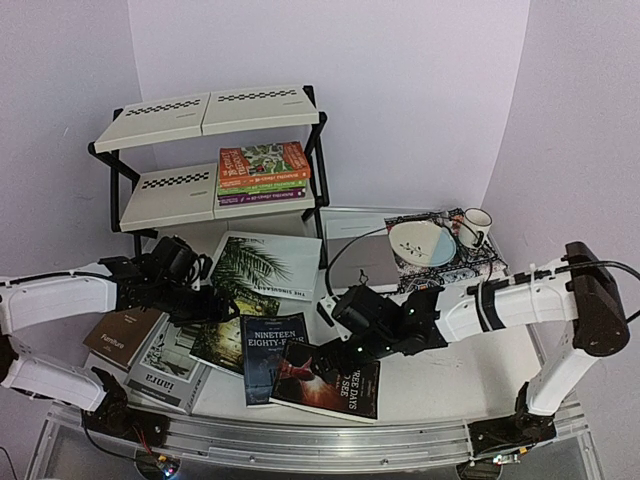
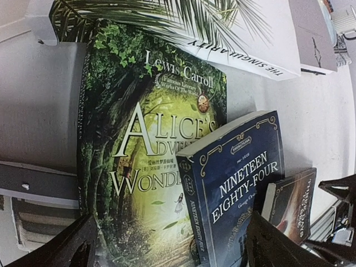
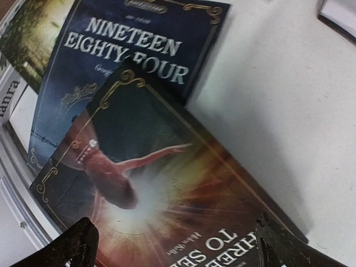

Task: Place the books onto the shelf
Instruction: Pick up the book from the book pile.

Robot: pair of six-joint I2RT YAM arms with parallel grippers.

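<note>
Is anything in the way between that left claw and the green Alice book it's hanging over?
Nothing sits between the open left gripper and the Alice book's cover. However, Nineteen Eighty-Four lies across one of its corners, so that book rests partly on top of it.
</note>
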